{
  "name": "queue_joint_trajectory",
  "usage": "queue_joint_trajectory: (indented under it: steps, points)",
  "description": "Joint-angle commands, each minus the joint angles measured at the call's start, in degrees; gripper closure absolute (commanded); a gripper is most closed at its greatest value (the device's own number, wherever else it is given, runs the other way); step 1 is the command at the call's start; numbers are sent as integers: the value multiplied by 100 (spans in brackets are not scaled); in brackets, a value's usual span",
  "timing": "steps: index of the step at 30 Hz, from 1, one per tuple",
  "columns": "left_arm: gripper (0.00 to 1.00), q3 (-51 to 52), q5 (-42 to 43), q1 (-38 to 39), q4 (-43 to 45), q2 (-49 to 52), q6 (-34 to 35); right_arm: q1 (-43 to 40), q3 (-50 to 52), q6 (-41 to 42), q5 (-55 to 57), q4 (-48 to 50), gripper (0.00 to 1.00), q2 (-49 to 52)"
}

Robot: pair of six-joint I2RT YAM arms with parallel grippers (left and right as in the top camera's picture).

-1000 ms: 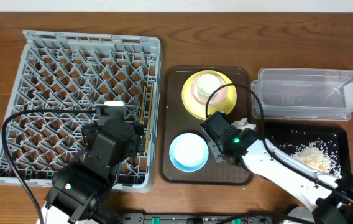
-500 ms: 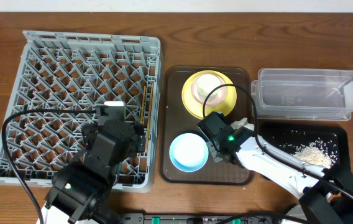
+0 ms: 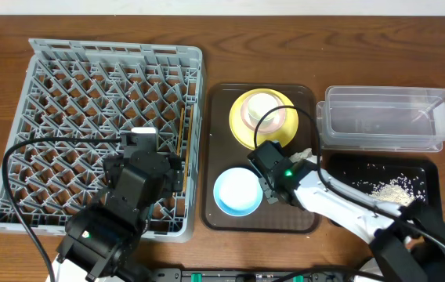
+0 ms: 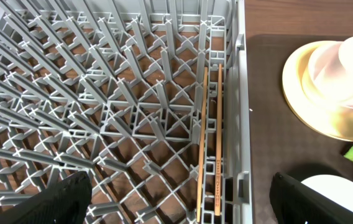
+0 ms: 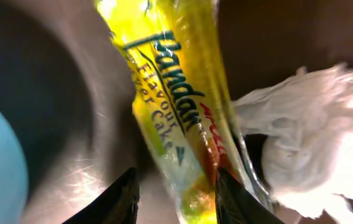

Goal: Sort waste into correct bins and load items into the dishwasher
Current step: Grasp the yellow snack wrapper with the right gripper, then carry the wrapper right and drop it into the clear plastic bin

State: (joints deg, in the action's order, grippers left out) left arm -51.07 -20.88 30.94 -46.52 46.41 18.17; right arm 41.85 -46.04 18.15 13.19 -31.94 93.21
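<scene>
My right gripper [image 5: 176,199] is low over the brown tray [image 3: 218,141], jaws open on either side of the yellow-green stick wrapper [image 5: 176,106]; a gap shows at the left finger. The crumpled white napkin [image 5: 307,124] lies just right of the wrapper, the blue bowl [image 3: 238,192] just left. A cream bowl [image 3: 260,108] sits on the yellow plate [image 3: 242,129]. My left gripper [image 4: 183,208] hangs open over the grey dish rack [image 3: 89,86], where two chopsticks [image 4: 210,143] lie along the right side. From overhead, the right gripper [image 3: 272,174] covers the wrapper.
A clear tub [image 3: 387,117] stands at the back right. In front of it is the black tray [image 3: 363,168] with white crumbs [image 3: 395,189]. The right arm stretches across the black tray's near-left corner. Bare wooden table runs along the back edge.
My right gripper has slid a little left over the brown tray and its jaws have widened around the wrapper. The left arm has not moved.
</scene>
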Motion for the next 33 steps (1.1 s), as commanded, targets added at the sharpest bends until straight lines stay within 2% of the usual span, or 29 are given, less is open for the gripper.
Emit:
queue_joint_trajectory:
  steps: [1, 3, 5, 10, 17, 23, 27, 33]
  points:
    - [8, -33, 9, -2, -17, -7, 9, -37, 52, -166, 96, -24, 66, 168]
    - [8, -31, 7, -2, -17, -7, 9, -37, 52, -262, 98, -61, 79, 225]
    - [8, -33, 9, -2, -17, -7, 9, -37, 52, -262, 96, -85, 99, 234]
    - [8, -33, 7, -2, -17, -7, 9, -28, -20, -258, 48, -293, 99, 166]
    - [8, -33, 7, -2, -17, -7, 9, -22, -975, -258, -177, -1425, 99, -625]
    - [8, -33, 9, -2, -17, -7, 9, -271, -1362, -251, 946, -1235, 99, -1504]
    - [8, -33, 7, -2, -17, -7, 9, -907, -1360, -232, 1554, -1200, 99, -1773]
    - [8, -33, 7, -2, -17, -7, 9, -2529, -1311, -234, 1405, -804, 99, -1637]
